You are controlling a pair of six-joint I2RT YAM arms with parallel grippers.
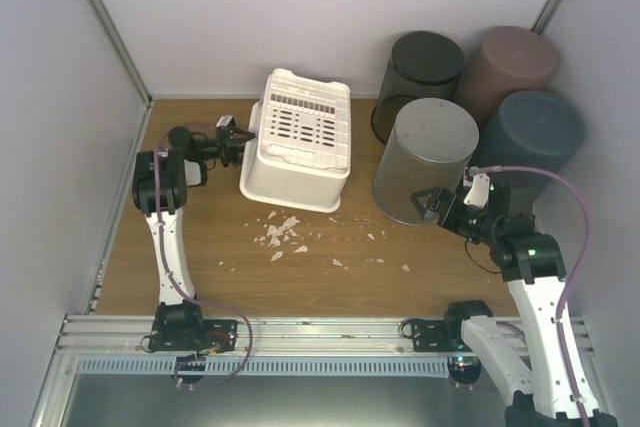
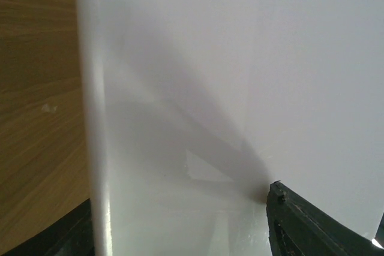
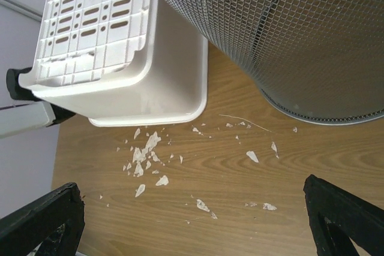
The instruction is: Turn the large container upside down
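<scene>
The large container [image 1: 300,142] is a white plastic tub standing upside down on the wooden table, its slotted base facing up. My left gripper [image 1: 235,139] is at its left side, up against the wall near the rim. In the left wrist view the white wall [image 2: 210,88] fills the frame. One dark fingertip [image 2: 288,214] touches the wall, and the other finger shows dimly at the lower left past the tub's edge, so the jaws are partly open around that part. My right gripper [image 1: 440,202] hovers open over the table, its fingers [image 3: 342,214] wide apart, the tub [image 3: 96,28] ahead.
White flakes [image 1: 280,232] [image 3: 144,154] lie scattered in front of the tub. A silver mesh bin [image 1: 425,157] [image 3: 300,28] stands close to my right gripper. Behind it are a black mesh bin [image 1: 420,72], a brown bin [image 1: 510,67] and a dark blue bin [image 1: 535,132].
</scene>
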